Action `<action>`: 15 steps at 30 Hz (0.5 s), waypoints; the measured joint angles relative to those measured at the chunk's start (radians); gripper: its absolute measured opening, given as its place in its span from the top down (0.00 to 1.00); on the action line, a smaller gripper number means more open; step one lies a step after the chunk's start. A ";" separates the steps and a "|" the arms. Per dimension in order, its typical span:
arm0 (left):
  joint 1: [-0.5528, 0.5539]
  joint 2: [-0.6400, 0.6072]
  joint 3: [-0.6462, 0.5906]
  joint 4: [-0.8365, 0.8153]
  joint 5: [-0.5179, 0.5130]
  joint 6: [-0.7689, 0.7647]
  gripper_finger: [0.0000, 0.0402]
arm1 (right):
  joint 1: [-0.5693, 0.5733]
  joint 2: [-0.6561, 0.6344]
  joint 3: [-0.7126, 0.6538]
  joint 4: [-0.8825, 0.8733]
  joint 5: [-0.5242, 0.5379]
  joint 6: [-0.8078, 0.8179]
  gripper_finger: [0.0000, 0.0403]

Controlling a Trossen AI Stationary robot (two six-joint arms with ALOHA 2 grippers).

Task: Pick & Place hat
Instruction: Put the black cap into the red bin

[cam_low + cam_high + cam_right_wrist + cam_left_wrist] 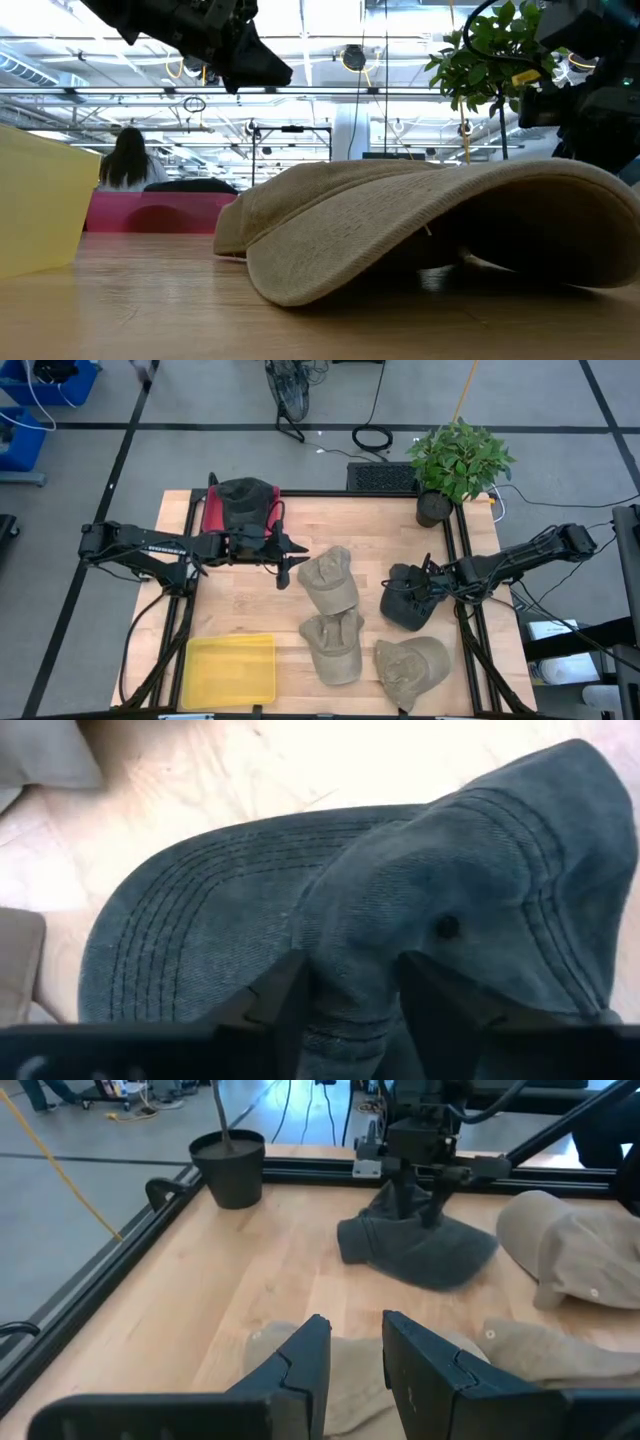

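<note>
right gripper (350, 990) down on dark cap (405, 605) at table's (250, 600) right side, jaws pinching a fold of its crown. left gripper (355, 1355) above a tan cap (328, 578), jaws slightly apart, holding nothing.

I see bare wooden counter (235, 595) between the shallow yellow plastic tray (229, 668) and the three crumpled tan fabric caps (329, 583). Those caps crowd the middle. A potted green plant (455, 465) blocks the far right corner.
</note>
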 joint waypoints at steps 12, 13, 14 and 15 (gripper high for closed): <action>-0.006 0.000 0.000 0.056 0.038 0.035 0.75 | -0.009 -0.003 0.014 0.033 0.046 -0.102 0.98; -0.010 0.000 0.000 0.069 0.053 0.050 0.75 | -0.016 -0.003 0.026 0.050 0.051 -0.123 0.98; -0.015 0.000 0.000 0.078 0.067 0.063 0.75 | -0.025 -0.005 0.039 0.067 0.053 -0.145 0.99; -0.019 0.000 0.000 0.088 0.077 0.074 0.75 | -0.035 -0.006 0.056 0.084 0.055 -0.172 0.99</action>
